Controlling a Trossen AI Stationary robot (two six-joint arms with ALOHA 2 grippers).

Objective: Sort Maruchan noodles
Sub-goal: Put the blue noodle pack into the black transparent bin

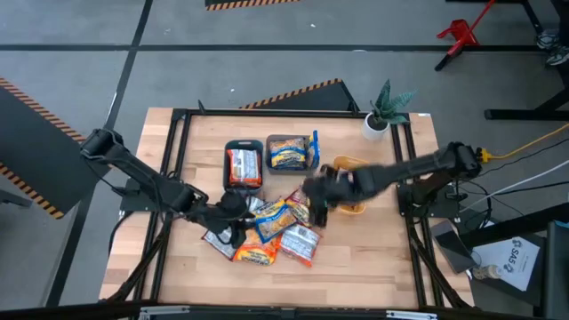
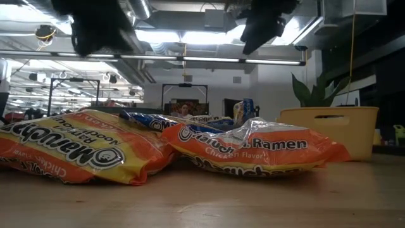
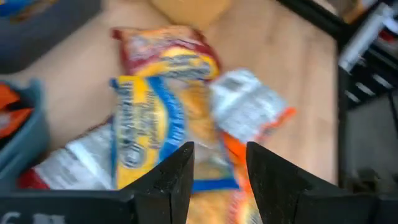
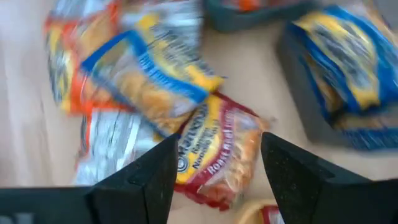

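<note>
Orange crinkly Maruchan noodles (image 2: 253, 149) heaped mid-table | left pincer (image 3: 217, 168) empty, parted | right pincer (image 4: 217, 168) empty, parted

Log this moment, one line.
left gripper open over yellow-and-blue plastic ramen packet | right gripper open over red plastic ramen packet | nothing held

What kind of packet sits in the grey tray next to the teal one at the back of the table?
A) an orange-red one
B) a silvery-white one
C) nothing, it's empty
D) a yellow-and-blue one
D: in the view from above, the grey tray holds a yellow-and-blue packet, while the teal tray to its left holds an orange-red packet.
</note>
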